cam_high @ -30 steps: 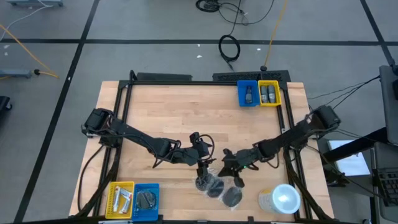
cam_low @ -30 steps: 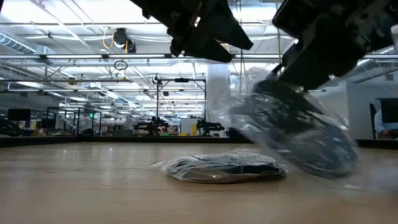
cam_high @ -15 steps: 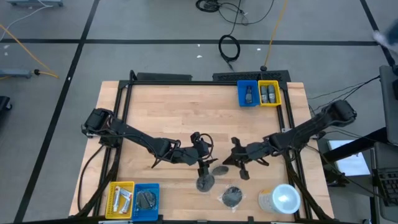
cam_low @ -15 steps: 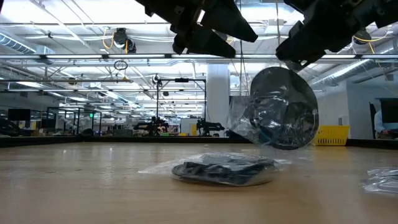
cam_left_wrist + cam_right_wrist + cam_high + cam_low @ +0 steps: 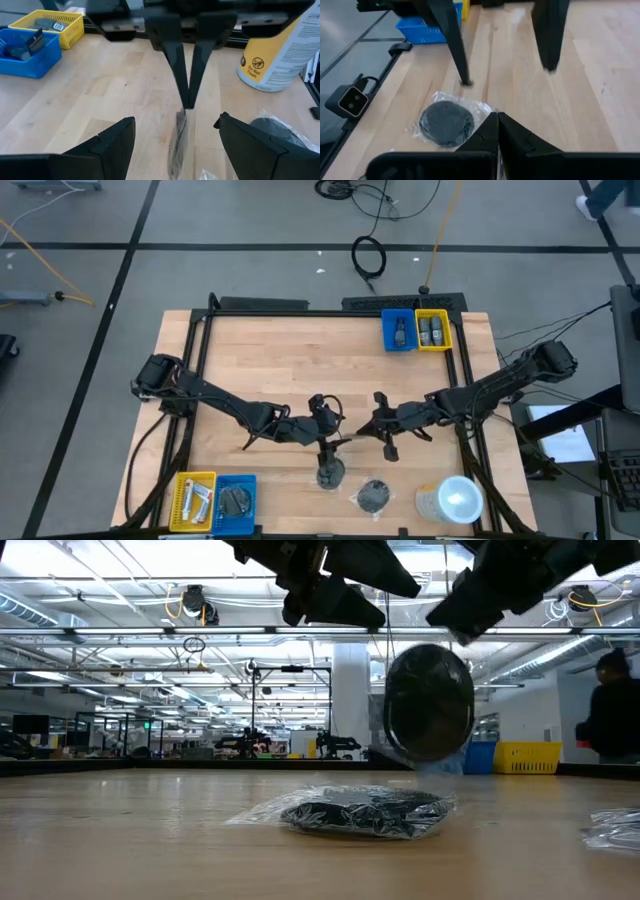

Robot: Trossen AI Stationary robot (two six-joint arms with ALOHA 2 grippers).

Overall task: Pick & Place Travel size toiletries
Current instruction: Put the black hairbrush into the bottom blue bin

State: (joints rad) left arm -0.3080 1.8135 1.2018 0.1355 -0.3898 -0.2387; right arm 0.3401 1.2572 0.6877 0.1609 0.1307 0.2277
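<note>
Pinching a wrapped dark disc (image 5: 430,702) aloft, our right gripper (image 5: 372,429) faces the left gripper (image 5: 326,448) (fingers spread).

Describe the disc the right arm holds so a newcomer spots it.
Near the table's front edge, by the white cup, two wrapped dark discs lie flat. The third hangs on edge in the right gripper, the only one off the wood.

Bare light-wood tabletop (image 5: 290,365) lies open behind both arms, while two clear-wrapped dark round discs (image 5: 330,474) (image 5: 373,495) and a large white-lidded cup (image 5: 455,500) crowd the near edge.
</note>
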